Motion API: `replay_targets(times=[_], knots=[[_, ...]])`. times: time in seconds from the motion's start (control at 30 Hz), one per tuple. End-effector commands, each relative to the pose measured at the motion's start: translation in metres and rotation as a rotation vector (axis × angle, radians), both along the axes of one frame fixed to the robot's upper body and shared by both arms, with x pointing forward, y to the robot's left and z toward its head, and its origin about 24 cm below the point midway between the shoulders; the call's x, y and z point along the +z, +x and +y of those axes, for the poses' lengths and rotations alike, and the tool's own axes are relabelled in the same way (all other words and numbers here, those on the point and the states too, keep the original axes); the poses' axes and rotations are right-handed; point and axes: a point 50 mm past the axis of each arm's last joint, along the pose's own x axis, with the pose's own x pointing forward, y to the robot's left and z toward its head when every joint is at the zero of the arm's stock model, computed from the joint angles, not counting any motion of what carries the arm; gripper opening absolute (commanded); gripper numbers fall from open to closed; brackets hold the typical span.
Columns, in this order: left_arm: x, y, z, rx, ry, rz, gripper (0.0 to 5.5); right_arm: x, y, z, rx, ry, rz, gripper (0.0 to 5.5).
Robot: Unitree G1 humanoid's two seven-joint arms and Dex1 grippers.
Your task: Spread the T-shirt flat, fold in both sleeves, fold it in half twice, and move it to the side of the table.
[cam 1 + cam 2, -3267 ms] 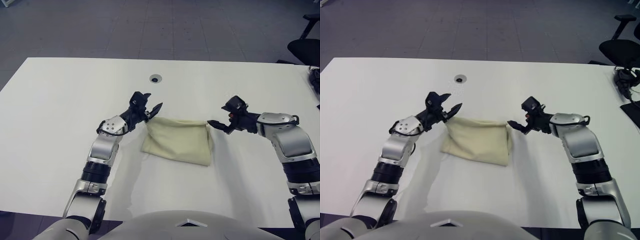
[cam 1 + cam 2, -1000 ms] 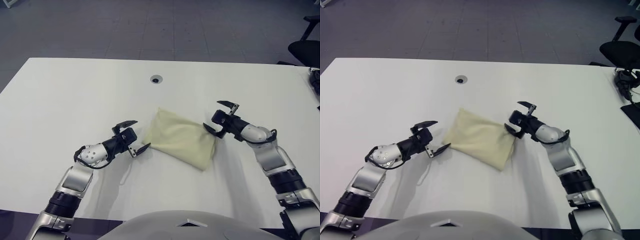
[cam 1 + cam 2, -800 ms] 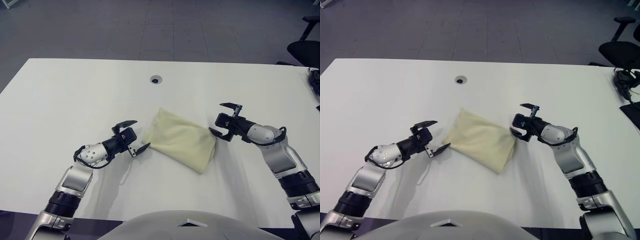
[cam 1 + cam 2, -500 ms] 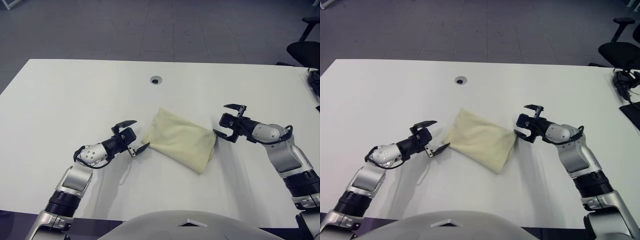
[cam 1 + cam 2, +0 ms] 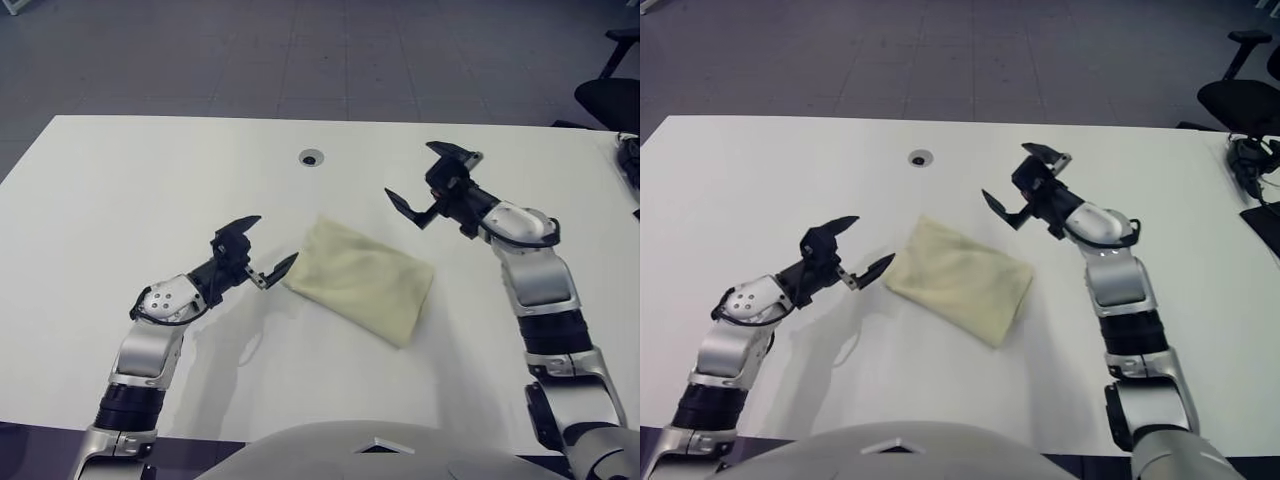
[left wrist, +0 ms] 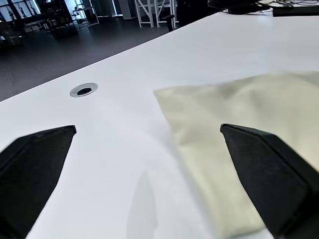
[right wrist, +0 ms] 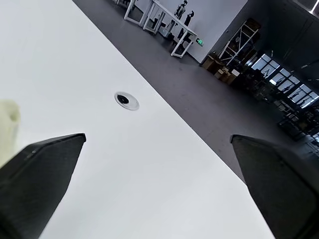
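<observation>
The pale yellow T-shirt (image 5: 362,279) lies folded into a small, slightly skewed rectangle at the middle of the white table (image 5: 140,170). My left gripper (image 5: 270,242) is open just off the shirt's left corner, holding nothing. In the left wrist view the shirt (image 6: 239,124) lies past one finger, and the left gripper (image 6: 148,129) stands over bare table. My right gripper (image 5: 414,172) is open, raised above the table beyond the shirt's far right corner, with nothing in it. The right wrist view shows the right gripper (image 7: 158,137) over bare table, with a shirt corner (image 7: 7,124) at the edge.
A round cable grommet (image 5: 312,157) sits in the table beyond the shirt. Dark cables or gear (image 5: 630,160) lie at the table's right edge, with an office chair (image 5: 610,98) behind. Bare table extends to the left and far side.
The right gripper has drawn back from the shirt's right edge and risen toward the far side. The left gripper has moved back beside the left corner. The shirt has stayed put.
</observation>
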Motion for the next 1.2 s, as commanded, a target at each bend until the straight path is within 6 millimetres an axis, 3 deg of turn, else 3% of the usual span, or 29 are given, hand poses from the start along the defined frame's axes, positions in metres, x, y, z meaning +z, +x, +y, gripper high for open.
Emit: replay_targets(times=[0.03,0.3,0.47,0.67,0.93,1.1,1.2], knots=[[0.0,0.004,-0.001,0.013,0.016,0.003,5.39,-0.012,0.009,0.034,0.053,0.066,0.06,5.4],[-0.012,0.005,-0.002,0.023,0.129,0.016,5.39,-0.066,0.011,0.074,0.105,0.113,0.249,5.4],[-0.014,0.003,-0.002,0.026,0.157,0.013,5.39,-0.102,0.014,0.068,0.038,-0.03,0.301,5.4],[-0.017,0.003,-0.005,0.007,0.189,0.008,5.39,-0.124,0.007,0.061,0.061,-0.117,0.346,5.4],[-0.02,0.003,-0.005,0.007,0.212,0.004,5.39,-0.115,0.012,0.063,0.071,-0.016,0.371,5.4],[-0.016,0.01,-0.003,0.055,0.192,-0.03,5.39,-0.066,0.027,0.052,0.056,0.312,0.281,5.4],[-0.006,0.021,-0.001,0.127,0.144,-0.08,5.39,-0.049,0.017,0.046,0.136,0.4,0.225,5.4]])
